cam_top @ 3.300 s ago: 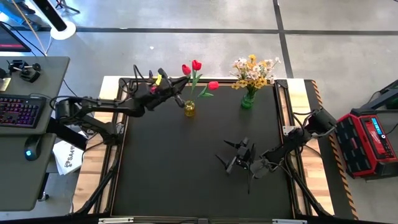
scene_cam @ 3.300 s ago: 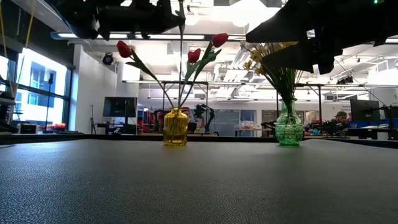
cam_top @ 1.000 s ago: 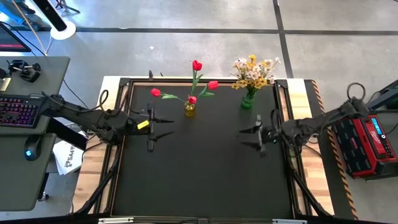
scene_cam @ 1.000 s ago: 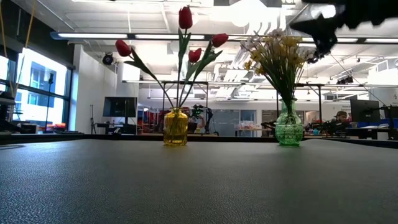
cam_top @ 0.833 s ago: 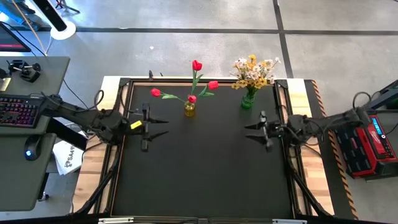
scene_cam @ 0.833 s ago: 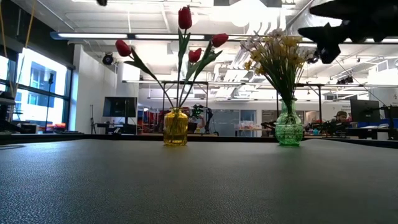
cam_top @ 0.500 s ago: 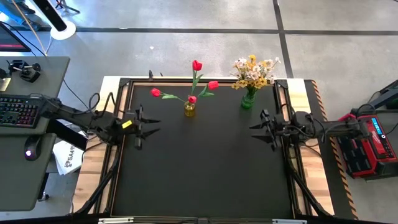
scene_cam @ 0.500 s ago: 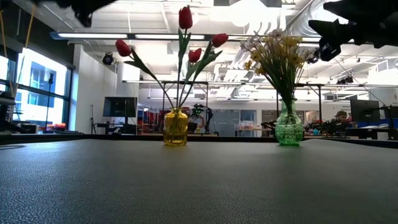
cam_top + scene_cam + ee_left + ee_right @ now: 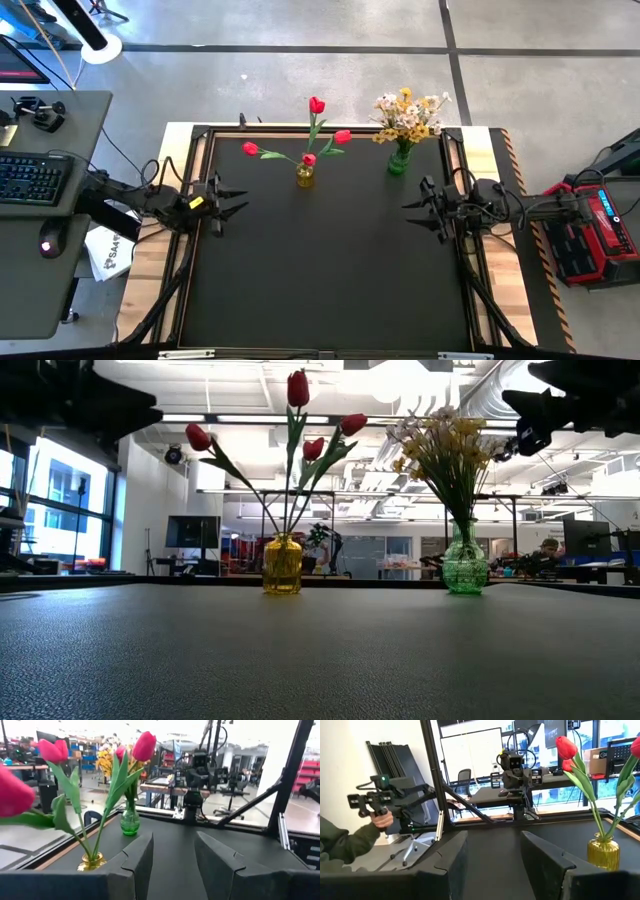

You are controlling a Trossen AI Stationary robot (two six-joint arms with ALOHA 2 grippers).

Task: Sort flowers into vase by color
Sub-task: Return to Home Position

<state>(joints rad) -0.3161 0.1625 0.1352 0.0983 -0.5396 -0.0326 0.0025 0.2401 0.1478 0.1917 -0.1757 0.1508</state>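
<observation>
Several red tulips [image 9: 316, 104] stand with their stems in a yellow vase [image 9: 305, 176] at the table's far middle. To its right, yellow and white blossom sprays [image 9: 408, 115] stand in a green vase [image 9: 398, 162]. My left gripper [image 9: 241, 201] hovers level over the table's left edge, pointing right, open with nothing between its fingers [image 9: 142, 854]. My right gripper [image 9: 410, 208] hovers level over the right edge, pointing left, open and empty as well [image 9: 495, 851]. Both grippers are well clear of the vases.
The black mat [image 9: 320, 280] lies between the two grippers. Dark frame bars [image 9: 200, 160] run along the table's edges. A desk with a keyboard [image 9: 25, 178] stands to the left and a red case [image 9: 590, 225] to the right. A person's hand [image 9: 382, 820] holding a controller shows beyond the table.
My left gripper has drawn back toward the table's left edge and sunk, still pointing across the table. My right gripper has drawn back toward the right edge and turned level, then stopped. A tulip that my left gripper held has been set into the yellow vase; the other flowers and the vases have not moved.
</observation>
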